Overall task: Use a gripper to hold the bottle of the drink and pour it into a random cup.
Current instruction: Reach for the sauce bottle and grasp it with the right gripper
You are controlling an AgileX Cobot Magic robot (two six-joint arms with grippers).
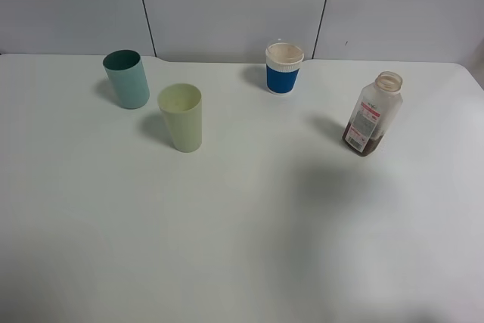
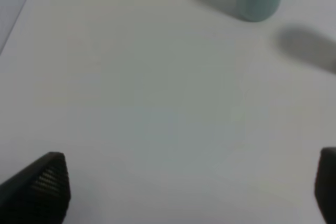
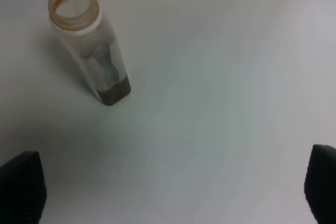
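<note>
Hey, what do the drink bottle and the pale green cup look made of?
Drink bottle: likely clear plastic, slightly cloudy; the brown liquid shows through its walls. Pale green cup: probably matte plastic, opaque, evenly coloured, without shine.

Light was even, diffuse and moderately bright, with no glare on the white table (image 1: 242,262). In the high view, soft shadows fell left of the bottle of the drink (image 1: 373,113) and the teal cup (image 1: 126,79), and a broad faint patch lay mid-table. Both wrist views were soft, the left one blurrier.
</note>
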